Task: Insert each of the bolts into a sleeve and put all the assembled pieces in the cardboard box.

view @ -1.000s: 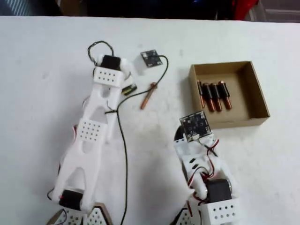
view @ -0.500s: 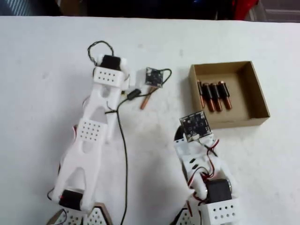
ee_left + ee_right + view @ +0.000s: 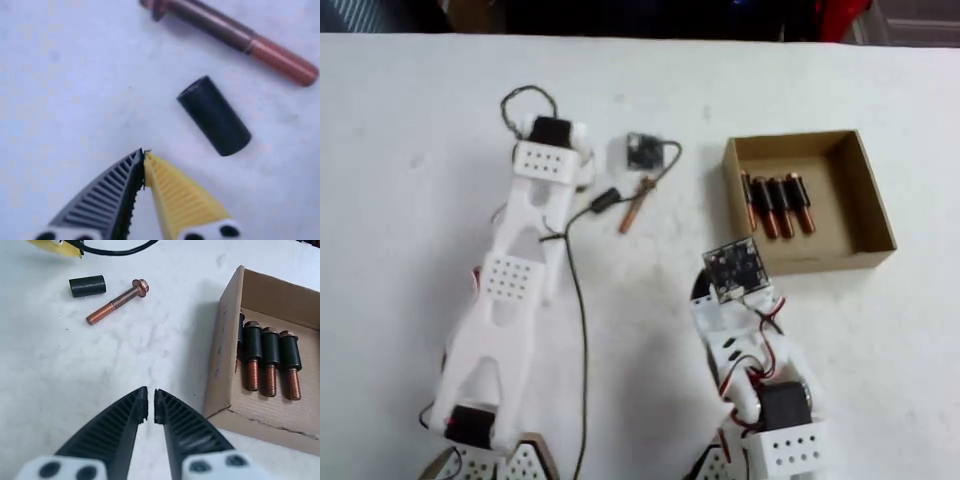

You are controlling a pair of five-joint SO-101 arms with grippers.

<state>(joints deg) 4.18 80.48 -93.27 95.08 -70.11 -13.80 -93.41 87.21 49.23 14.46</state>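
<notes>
- over the last second the left arm's wrist has swung round and the arm has eased slightly away from the cardboard box (image 3: 800,262). the bolt (image 3: 633,210) has not moved, and the right arm has kept still.
- the black sleeve (image 3: 605,198) now lies loose on the worktop (image 3: 440,100), just beside the bolt's threaded end but not on it. a second ago something yellow showed right at that spot in the high view; it no longer does.
- for the task, this looks like the last pair. four assembled pieces (image 3: 777,205) already lie side by side in the box, while this bolt and sleeve are still to be joined and boxed.
- left claw (image 3: 144,152): pressed together, grey and yellow tips meeting, pinching nothing. it hangs over bare worktop near the sleeve (image 3: 214,116), not touching it, with the bolt (image 3: 230,36) lying beyond.
- right claw (image 3: 151,407): all but pressed together, only a sliver between the tips, and empty. it sits low over the worktop near the box's corner (image 3: 225,350), well apart from the sleeve (image 3: 87,286) and bolt (image 3: 116,301).
</notes>
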